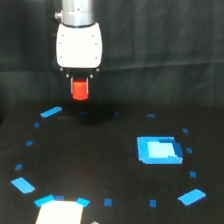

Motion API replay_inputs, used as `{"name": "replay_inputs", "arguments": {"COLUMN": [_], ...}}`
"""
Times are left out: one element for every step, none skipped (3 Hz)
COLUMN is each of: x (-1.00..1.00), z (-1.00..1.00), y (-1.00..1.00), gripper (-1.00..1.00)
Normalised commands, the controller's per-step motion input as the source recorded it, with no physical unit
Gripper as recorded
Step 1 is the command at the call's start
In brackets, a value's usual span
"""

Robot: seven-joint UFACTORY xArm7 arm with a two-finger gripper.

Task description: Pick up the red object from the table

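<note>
The red object (pixel 79 90) is a small red-orange stubby block, held between the dark fingers of my gripper (pixel 80 86) under the white gripper body (pixel 79 46). It hangs clear above the black table (pixel 100 165), at the upper left of the exterior view. The gripper is shut on it. The fingertips are visible on either side of the block.
A bright blue rectangle (pixel 159 149) lies on the table at the right. Small blue tape marks ring the surface, such as one at the back left (pixel 51 112) and one at the front right (pixel 192 197). A pale patch (pixel 59 211) sits at the front edge. A black curtain hangs behind.
</note>
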Motion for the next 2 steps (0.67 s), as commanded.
{"name": "replay_inputs", "arguments": {"x": [-0.43, 0.43], "z": [0.94, 0.69], "y": [-0.18, 0.13], "gripper": [-1.0, -1.0]}}
